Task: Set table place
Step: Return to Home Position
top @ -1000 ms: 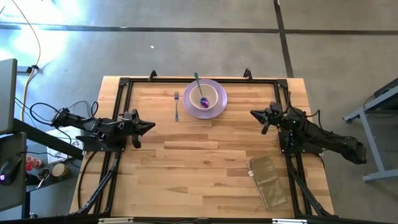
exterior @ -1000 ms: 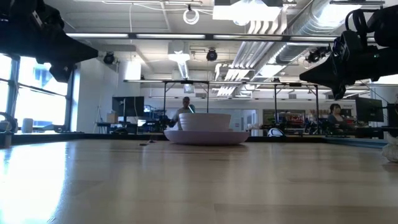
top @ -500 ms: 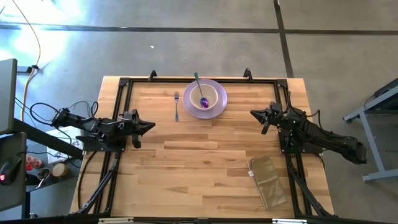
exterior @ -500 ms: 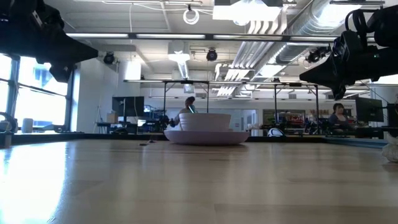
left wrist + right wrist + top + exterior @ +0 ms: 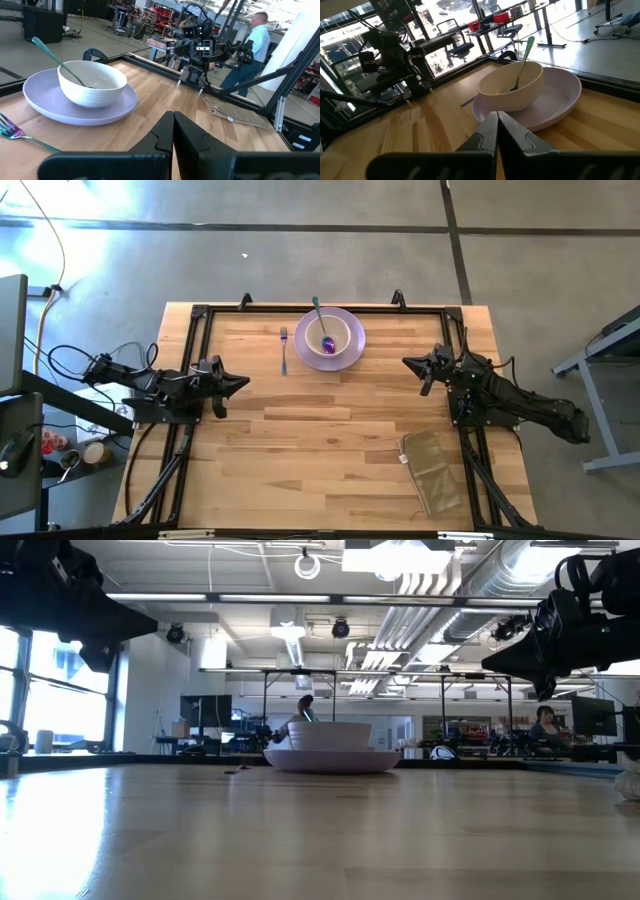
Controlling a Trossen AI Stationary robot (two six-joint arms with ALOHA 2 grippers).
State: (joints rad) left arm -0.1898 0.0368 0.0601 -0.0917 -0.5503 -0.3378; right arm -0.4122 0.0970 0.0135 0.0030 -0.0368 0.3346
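Low view: spoon (image 5: 310, 715) mostly hidden inside bowl (image 5: 330, 736) on plate (image 5: 330, 761)

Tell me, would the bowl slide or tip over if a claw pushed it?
The bowl looks wide and low, so it would probably slide on the smooth plate rather than tip. The spoon only leans on its rim, so it might rattle or swing round.
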